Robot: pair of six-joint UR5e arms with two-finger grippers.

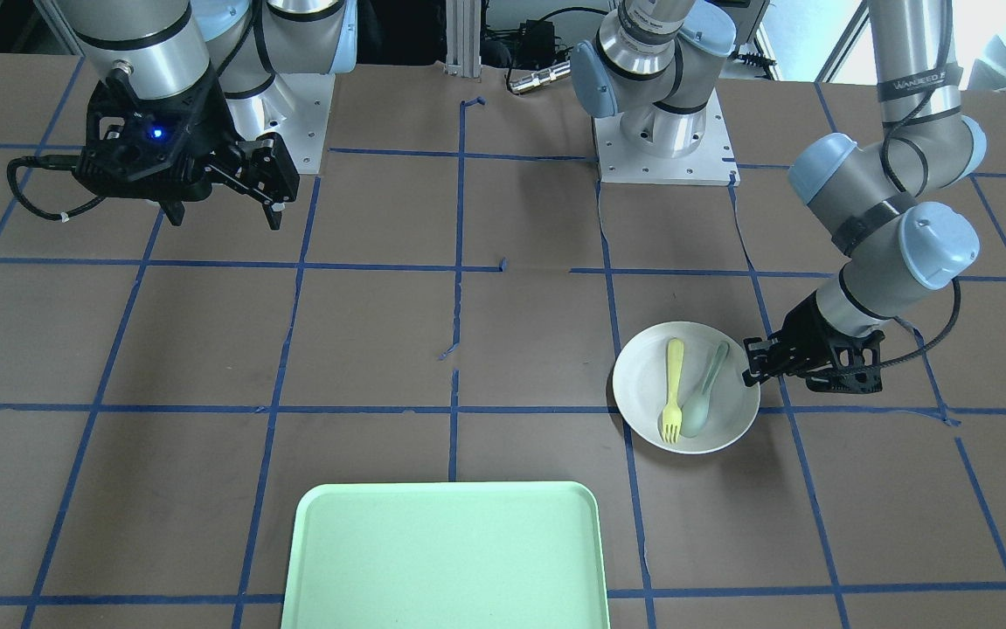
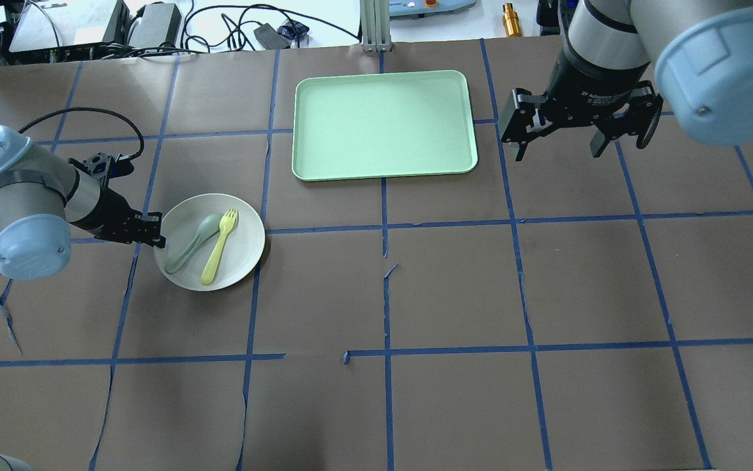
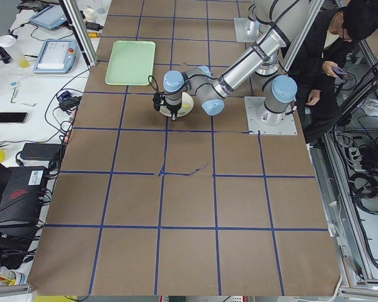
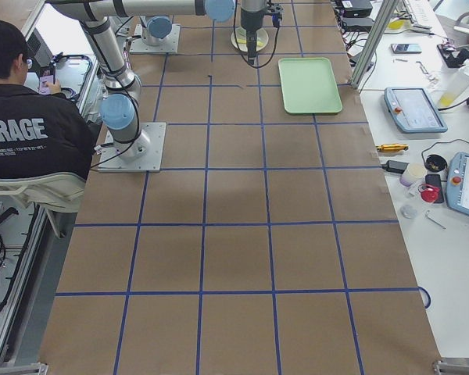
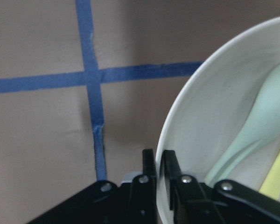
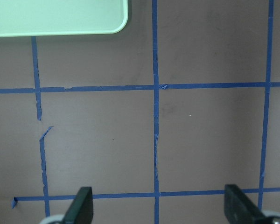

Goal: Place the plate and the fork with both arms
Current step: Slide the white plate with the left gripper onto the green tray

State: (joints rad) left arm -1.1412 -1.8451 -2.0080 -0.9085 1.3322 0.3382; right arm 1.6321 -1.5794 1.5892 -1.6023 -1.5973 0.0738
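Note:
The off-white plate (image 2: 239, 255) lies on the table's left half, also seen in the front view (image 1: 642, 384) and the left wrist view (image 5: 224, 84). The pale yellow fork (image 2: 219, 247) (image 1: 672, 390) lies in it beside a grey-green spoon (image 2: 192, 242). My left gripper (image 2: 156, 237) (image 1: 749, 369) (image 5: 157, 161) is shut on the plate's rim at its left edge, one finger inside and one outside. My right gripper (image 2: 558, 154) (image 1: 225, 217) is open and empty, held above the table to the right of the green tray.
The mint-green tray (image 2: 324, 163) (image 1: 328, 594) lies at the far middle of the table; its corner shows in the right wrist view (image 6: 60, 18). Blue tape lines cross the brown table. A person (image 4: 31, 133) sits beside the robot's base.

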